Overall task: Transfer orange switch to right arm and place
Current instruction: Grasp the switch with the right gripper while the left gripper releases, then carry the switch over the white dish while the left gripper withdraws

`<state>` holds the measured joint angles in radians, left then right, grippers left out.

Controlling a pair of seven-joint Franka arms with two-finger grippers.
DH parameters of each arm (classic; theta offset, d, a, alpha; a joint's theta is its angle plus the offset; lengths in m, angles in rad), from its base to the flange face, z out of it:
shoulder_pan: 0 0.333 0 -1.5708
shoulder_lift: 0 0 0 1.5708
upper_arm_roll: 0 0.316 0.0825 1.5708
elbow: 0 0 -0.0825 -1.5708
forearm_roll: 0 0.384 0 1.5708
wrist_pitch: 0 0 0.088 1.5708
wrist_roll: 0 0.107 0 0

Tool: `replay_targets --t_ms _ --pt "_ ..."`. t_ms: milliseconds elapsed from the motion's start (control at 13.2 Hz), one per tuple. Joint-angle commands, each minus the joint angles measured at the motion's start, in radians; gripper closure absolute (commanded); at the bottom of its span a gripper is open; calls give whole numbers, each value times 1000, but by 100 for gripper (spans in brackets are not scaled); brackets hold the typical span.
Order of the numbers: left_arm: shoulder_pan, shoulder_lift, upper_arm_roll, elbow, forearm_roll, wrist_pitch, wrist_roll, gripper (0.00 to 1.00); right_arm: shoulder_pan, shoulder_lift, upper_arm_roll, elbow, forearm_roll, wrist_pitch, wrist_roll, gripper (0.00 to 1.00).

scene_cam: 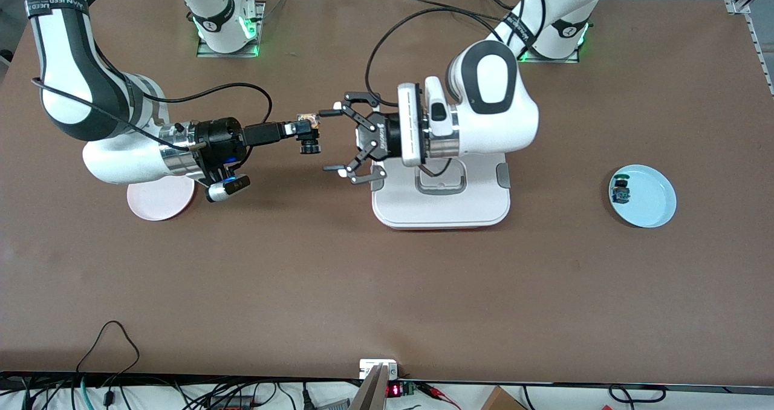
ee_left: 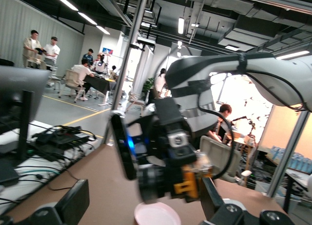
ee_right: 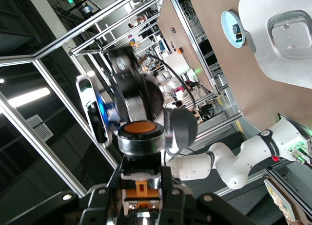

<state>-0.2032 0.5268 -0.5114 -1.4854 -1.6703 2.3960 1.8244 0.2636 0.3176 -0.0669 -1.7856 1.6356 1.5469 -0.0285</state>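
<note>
Orange-capped, the switch [scene_cam: 308, 133] sits pinched in the right claw [scene_cam: 302, 127] above the bench [scene_cam: 363, 289], so the left claw [scene_cam: 340, 145], spread wide, can let go.

Orange switch [ee_right: 142, 128]: round orange cap ringed in black, orange-yellow tabs between the right gripper's [scene_cam: 302, 130] black fingers [ee_right: 100, 205]. Left gripper [scene_cam: 338, 141]: black fingers. Arms: white with dark grey bands. Table [scene_cam: 302, 277]: plain brown. Plates: pale pink [scene_cam: 158, 199]; light blue [scene_cam: 650, 201]. Tray [scene_cam: 441, 207]: white.
</note>
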Motion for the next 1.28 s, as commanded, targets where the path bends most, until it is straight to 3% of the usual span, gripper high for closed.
replay_targets --t_ms 0,302,377,528,830,1057,1208 --pt "134 -14 -10 5 101 -93 51 0 -4 -22 4 -20 3 -7 -33 98" --pt "400 31 -3 11 192 -422 154 0 -27 -26 2 -28 -16 -24 -37 98" --pt "477 66 2 11 216 -496 156 0 -46 -34 2 -29 -51 -36 -39 99" --pt "600 110 13 71 375 -532 159 0 -98 -52 2 -34 -144 -85 -42 99" --pt "812 114 39 204 666 -627 150 0 -193 -66 1 -28 -385 -134 -111 99" --pt "821 110 120 316 910 -644 87 0 -239 -69 -5 -25 -645 -146 -259 99" --pt "818 101 133 393 1088 -676 -21 0 -256 -74 -5 -21 -823 -139 -310 99"
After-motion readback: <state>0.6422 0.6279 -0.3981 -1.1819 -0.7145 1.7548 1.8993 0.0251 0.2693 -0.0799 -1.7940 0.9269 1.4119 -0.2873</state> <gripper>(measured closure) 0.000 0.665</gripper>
